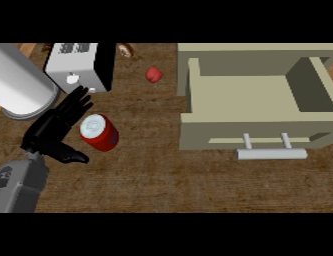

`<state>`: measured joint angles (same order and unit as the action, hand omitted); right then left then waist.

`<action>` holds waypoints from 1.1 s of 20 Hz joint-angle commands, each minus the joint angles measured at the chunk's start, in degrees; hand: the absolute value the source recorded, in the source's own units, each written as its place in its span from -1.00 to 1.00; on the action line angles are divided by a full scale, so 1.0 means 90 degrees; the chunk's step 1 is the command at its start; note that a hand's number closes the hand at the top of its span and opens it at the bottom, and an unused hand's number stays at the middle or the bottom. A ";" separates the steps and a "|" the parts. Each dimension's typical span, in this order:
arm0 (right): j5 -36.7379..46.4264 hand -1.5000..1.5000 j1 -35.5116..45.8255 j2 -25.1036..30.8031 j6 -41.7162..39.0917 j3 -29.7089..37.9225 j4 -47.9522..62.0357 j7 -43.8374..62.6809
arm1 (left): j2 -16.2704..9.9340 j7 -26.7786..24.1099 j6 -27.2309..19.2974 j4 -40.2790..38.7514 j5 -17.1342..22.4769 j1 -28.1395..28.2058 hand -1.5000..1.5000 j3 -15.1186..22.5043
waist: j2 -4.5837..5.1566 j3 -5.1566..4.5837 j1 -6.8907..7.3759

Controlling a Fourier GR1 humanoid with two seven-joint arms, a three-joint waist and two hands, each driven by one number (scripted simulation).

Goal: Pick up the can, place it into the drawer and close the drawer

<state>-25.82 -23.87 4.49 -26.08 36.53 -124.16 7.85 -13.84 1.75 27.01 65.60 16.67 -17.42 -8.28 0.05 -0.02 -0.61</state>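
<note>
Left hand (57, 131) open beside the can (99, 132), fingers straight, thumb spread low; nothing held. Can just to that hand's right, touching or nearly so, upright on the wooden counter (161, 180) with a slight lean, long axis near vertical. Red body, silver top facing the camera. Open drawer (261, 129) well apart to the right, handle (271, 153) toward the viewer. Right hand unseen, so left nearer.
</note>
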 commanded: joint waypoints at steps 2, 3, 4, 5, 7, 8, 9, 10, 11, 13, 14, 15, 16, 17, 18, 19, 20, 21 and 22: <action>-0.0086 -1.00 0.0198 0.0192 -0.0244 0.0312 0.0410 -0.0086 | -0.0181 -0.0792 0.0169 -0.0687 -0.0367 0.0154 -1.00 -0.0146 | -0.0002 0.0001 0.0020; -0.0305 -1.00 0.0232 0.0338 -0.0121 0.0416 0.0146 0.0204 | -0.0121 -0.1039 0.0077 -0.1416 -0.0508 -0.0435 -1.00 -0.0194 | 0.0006 -0.0002 -0.0017; -0.0053 -1.00 0.0128 -0.0113 0.0232 -0.0097 -0.0623 0.0645 | -0.0080 -0.1306 -0.0140 -0.1749 -0.0772 -0.0525 -1.00 -0.0170 | 0.0017 -0.0006 -0.0040; -0.0112 -1.00 0.0086 -0.0085 -0.0144 0.0156 -0.0162 0.0247 | -0.0310 -0.1314 0.0153 -0.1929 -0.0643 -0.0649 -1.00 -0.0288 | 0.0005 -0.0001 -0.0018; -0.0064 -1.00 -0.0128 -0.0256 -0.0324 0.0115 -0.0278 0.0175 | -0.0316 -0.1888 0.0274 -0.2349 -0.0920 -0.0367 -1.00 -0.0198 | 0.0011 -0.0003 -0.0033; -0.0120 -1.00 0.0004 -0.0022 -0.0456 0.0495 0.0280 -0.0137 | -0.0355 -0.1963 0.0311 -0.2546 -0.0969 -0.0513 -1.00 -0.0199 | 0.0009 -0.0001 -0.0030; 0.0058 -1.00 -0.0030 -0.0340 -0.0358 0.0202 -0.0224 0.0055 | -0.0209 -0.1982 0.0095 -0.2612 -0.1008 -0.0580 -1.00 -0.0196 | 0.0005 -0.0001 -0.0014; 0.0177 -1.00 0.0199 -0.0298 -0.0258 0.0245 0.0060 0.0005 | -0.0387 -0.2047 0.0248 -0.2829 -0.1005 -0.0748 -1.00 -0.0269 | 0.0006 -0.0001 -0.0005; 0.0177 -1.00 0.0324 -0.0181 -0.0383 0.0200 0.0175 0.0010 | -0.0259 -0.1918 0.0192 -0.2586 -0.0947 -0.0573 -1.00 -0.0221 | 0.0000 0.0001 0.0017; 0.0117 -1.00 0.0101 -0.0357 -0.0244 0.0098 -0.0453 0.0328 | -0.0509 -0.2566 0.0439 -0.3810 -0.1262 -0.1033 -1.00 -0.0263 | 0.0024 -0.0007 -0.0055; -0.0285 -1.00 -0.0094 -0.0081 -0.0616 0.0593 0.0012 0.0075 | -0.0384 -0.2748 0.0286 -0.3841 -0.1332 -0.1072 -1.00 -0.0238 | 0.0015 -0.0004 -0.0059; -0.0045 -1.00 -0.0021 -0.0394 -0.0515 0.0410 -0.0089 0.0060 | -0.0406 -0.2728 0.0405 -0.3623 -0.1337 -0.0776 -1.00 -0.0168 | 0.0005 -0.0001 -0.0014; -0.0333 -1.00 -0.0051 -0.0279 -0.0461 0.0523 -0.0217 0.0279 | -0.0477 -0.2964 0.0431 -0.3906 -0.1424 -0.0861 -1.00 -0.0192 | 0.0008 -0.0003 -0.0027; -0.0233 -1.00 0.0501 0.0150 -0.0218 0.0532 0.0141 0.0424 | -0.0329 -0.2724 0.0260 -0.4120 -0.1317 -0.1223 -1.00 -0.0290 | 0.0015 -0.0003 -0.0016; -0.0197 -1.00 -0.0101 -0.0479 -0.0438 0.0416 -0.0485 0.0318 | -0.0135 -0.2582 0.0171 -0.4004 -0.1362 -0.1111 -1.00 -0.0171 | 0.0004 -0.0002 -0.0030; -0.0408 -1.00 0.0196 -0.0130 -0.0190 0.0450 -0.0436 0.0644 | -0.0415 -0.3256 0.0365 -0.4839 -0.1521 -0.1345 -1.00 -0.0296 | 0.0035 -0.0011 -0.0084; -0.0620 -1.00 0.0099 -0.0023 -0.0439 0.0706 -0.0075 0.0483 | -0.0296 -0.3081 0.0384 -0.4634 -0.1439 -0.1201 -1.00 -0.0270 | 0.0014 -0.0004 -0.0045; -0.0020 -1.00 0.0078 -0.0338 -0.0827 0.0521 0.0275 -0.0111 | -0.0356 -0.3363 0.0405 -0.4973 -0.1615 -0.1344 -1.00 -0.0220 | 0.0028 -0.0005 -0.0071; -0.0361 -1.00 0.0146 -0.0257 -0.0350 0.0465 -0.0379 0.0534 | -0.0360 -0.3368 0.0405 -0.5307 -0.1654 -0.1628 -1.00 -0.0254 | 0.0039 -0.0011 -0.0100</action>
<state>-28.15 -22.95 2.52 -30.10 40.89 -125.50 10.62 -16.93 -25.27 30.20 25.26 3.60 -28.51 -10.44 0.25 -0.07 -1.14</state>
